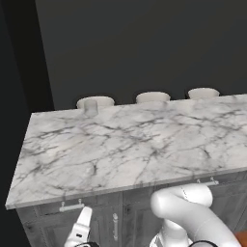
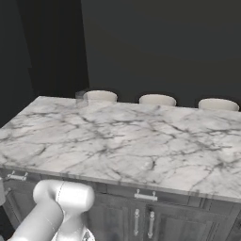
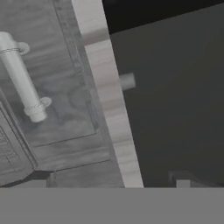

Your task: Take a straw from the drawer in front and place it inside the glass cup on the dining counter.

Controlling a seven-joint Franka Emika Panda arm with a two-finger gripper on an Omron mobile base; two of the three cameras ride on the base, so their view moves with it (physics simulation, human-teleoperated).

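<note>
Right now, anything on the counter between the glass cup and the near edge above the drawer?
Nothing: bare marble lies between the glass cup at the far edge and the drawer below the near edge, in both base views.

The drawer (image 3: 61, 87) fills the upper left ahead of the gripper, its front cut off by the hand view's top and left edges, and its handle (image 3: 21, 76) runs off the top left corner. Far beyond the gripper, the glass cup (image 1: 90, 106) is faint (nearly see-through) against a stool seat (image 1: 99, 102), whose lower part hides behind the dining counter (image 1: 135, 144).
</note>
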